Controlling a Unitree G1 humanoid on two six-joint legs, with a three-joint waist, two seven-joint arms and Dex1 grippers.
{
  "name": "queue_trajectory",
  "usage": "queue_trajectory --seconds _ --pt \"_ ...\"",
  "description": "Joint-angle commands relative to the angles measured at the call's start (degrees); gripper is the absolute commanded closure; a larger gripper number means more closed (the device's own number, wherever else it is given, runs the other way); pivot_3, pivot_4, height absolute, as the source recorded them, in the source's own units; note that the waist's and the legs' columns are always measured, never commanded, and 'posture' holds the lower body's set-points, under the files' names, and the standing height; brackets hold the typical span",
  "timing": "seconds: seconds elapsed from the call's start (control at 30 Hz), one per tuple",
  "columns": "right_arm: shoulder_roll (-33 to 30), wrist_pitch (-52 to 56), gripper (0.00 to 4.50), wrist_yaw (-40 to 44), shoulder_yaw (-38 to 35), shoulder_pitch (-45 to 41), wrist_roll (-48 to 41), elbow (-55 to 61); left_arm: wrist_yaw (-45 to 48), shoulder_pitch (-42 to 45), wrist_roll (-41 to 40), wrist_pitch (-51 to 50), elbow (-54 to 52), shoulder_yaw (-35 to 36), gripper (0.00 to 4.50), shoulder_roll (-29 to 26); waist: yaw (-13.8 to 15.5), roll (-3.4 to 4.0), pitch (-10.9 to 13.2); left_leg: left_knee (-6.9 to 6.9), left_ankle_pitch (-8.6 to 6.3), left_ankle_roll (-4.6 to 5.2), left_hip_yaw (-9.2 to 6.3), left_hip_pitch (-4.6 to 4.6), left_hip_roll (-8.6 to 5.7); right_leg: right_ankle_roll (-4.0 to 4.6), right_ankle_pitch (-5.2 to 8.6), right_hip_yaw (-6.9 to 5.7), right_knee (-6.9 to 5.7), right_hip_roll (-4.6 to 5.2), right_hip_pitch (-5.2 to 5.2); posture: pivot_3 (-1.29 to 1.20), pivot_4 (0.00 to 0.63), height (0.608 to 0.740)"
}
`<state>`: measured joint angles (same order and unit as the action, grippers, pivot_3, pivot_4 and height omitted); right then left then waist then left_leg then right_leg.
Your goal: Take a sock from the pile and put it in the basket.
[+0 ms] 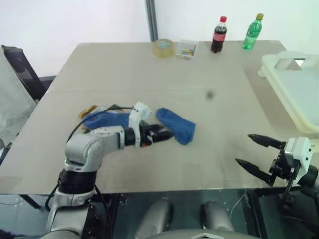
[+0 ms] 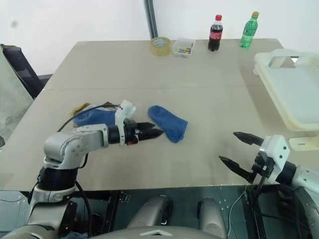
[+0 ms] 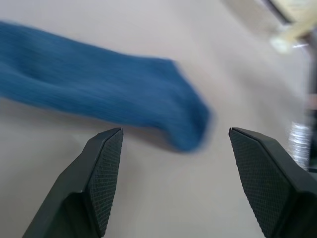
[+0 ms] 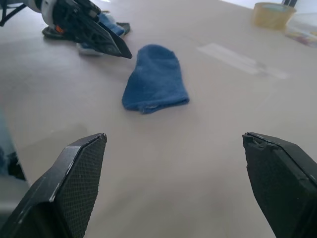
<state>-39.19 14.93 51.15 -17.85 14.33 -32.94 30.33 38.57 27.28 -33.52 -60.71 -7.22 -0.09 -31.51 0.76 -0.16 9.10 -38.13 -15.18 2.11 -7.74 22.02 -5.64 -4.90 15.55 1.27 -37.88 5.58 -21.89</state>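
Left claw (image 1: 167,134) hangs with its fingers spread just beside the sock (image 1: 176,125), which lies flat and free mid-counter (image 1: 149,69). Bare beige surface runs rightward to the wide-open right claw (image 1: 255,152) near the front edge. Beyond it, the basket (image 1: 294,94) overhangs the counter's right edge.

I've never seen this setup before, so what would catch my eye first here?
The bright blue sock lies flat alone mid-table, with the left claw open beside it, not holding it. Behind that arm sits the pile of socks, and the big cream basket waits at the table's right edge, above the open right claw.
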Motion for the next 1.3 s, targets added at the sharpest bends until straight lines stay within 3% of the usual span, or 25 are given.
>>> queue_trajectory --seconds 0.03,0.23,0.33,0.47,0.67,0.8,0.83,0.9,1.13,1.17,1.3 --pt "-0.25 4.51 0.0 -3.5 2.95 -3.34 -0.15 1.27 1.53 1.99 3.43 6.37 5.87 -0.33 0.85 -0.75 0.01 -0.04 0.02 0.02 0.01 -0.01 0.0 0.02 0.0 0.0 0.0 0.0 0.0 0.01 -0.09 0.0 0.15 0.74" --pt "6.75 24.97 0.0 -19.69 16.23 -16.02 -1.06 3.22 4.9 11.9 9.22 19.33 26.5 0.07 0.85 0.2 0.04 -0.1 0.03 0.02 0.24 -0.36 -0.1 0.8 0.01 0.06 -0.05 -0.06 -0.19 0.12 -0.93 0.0 0.15 0.74" --pt "13.61 34.75 0.0 -27.66 18.2 -23.56 -2.64 -0.34 6.72 17.62 11.2 24.5 36.75 0.44 0.85 1.53 -0.01 -0.1 0.04 0.03 0.29 -0.43 -0.11 0.87 0.0 0.16 -0.12 -0.1 -0.2 0.12 -0.97 0.0 0.15 0.74" --pt "18.86 43.2 0.0 -30.43 20.31 -30.33 -4.75 -4.4 10.2 23.44 13.39 29.16 48.04 0.44 0.85 2.72 -0.03 -0.11 0.04 0.04 0.28 -0.4 -0.11 0.93 -0.14 0.15 -0.12 -0.14 -0.15 0.03 -1.04 0.0 0.15 0.74" --pt "29.43 56.29 0.0 -36.6 18.83 -37.86 -8.42 -12.34 18.69 25.57 15.9 30.45 52.7 -1.78 0.85 2.58 -1.71 -0.12 0.02 -0.24 0.3 -0.39 -0.15 1.82 -0.16 0.16 -0.12 -0.14 -0.53 0.01 -1.93 0.0 0.15 0.74" --pt "33.28 59.82 0.0 -38.3 18.07 -40.5 -8.59 -15.2 20.3 26.31 16.86 30.95 53.65 -1.4 0.85 2.87 -2.62 -0.15 0.0 -0.3 0.34 -0.44 -0.1 1.74 -0.18 0.16 -0.12 -0.05 -0.78 0.03 -1.96 0.0 0.15 0.74" --pt "33.31 60.24 0.39 -37.96 18.67 -40.85 -8.45 -15.39 20.21 26.65 17.27 31.36 54.08 -1.36 0.8 2.97 -2.68 -0.15 0.0 -0.31 0.37 -0.48 -0.08 1.7 -0.19 0.16 -0.12 -0.02 -0.93 0.02 -1.99 0.0 0.15 0.74" --pt "33.33 60.35 0.73 -37.77 19.83 -41.22 -7.53 -16.19 20.1 27.44 17.48 31.38 54.58 -1.05 0.8 3.18 -2.89 -0.15 0.0 -0.31 0.39 -0.52 -0.09 1.68 -0.18 0.16 -0.12 -0.01 -1.02 0.0 -2.03 0.0 0.15 0.74" --pt "34.54 60.57 4.24 -37.54 23.17 -42.25 -5.38 -19.11 20.63 26.96 17.98 31.3 54.48 -0.47 0.8 3.01 -3.82 -0.15 -0.02 -0.29 0.41 -0.54 -0.01 1.69 -0.16 0.16 -0.12 0.12 -1.11 -0.04 -2.15 0.0 0.15 0.74" --pt "34.96 60.5 4.44 -37.4 23.57 -42.5 -5.19 -19.46 20.58 26.81 18.08 31.39 54.54 -0.43 0.8 2.99 -4.04 -0.16 -0.03 -0.28 0.41 -0.54 -0.02 1.69 -0.15 0.16 -0.12 0.11 -1.11 -0.04 -2.16 0.0 0.15 0.74" --pt "35.36 60.27 4.44 -36.48 24.59 -42.9 -4.78 -20.1 20.51 26.1 18.19 31.03 53.75 -0.2 0.8 3.01 -4.63 -0.22 -0.08 -0.29 0.41 -0.55 -0.01 1.69 -0.14 0.16 -0.12 0.14 -1.13 -0.05 -2.16 0.0 0.15 0.74"
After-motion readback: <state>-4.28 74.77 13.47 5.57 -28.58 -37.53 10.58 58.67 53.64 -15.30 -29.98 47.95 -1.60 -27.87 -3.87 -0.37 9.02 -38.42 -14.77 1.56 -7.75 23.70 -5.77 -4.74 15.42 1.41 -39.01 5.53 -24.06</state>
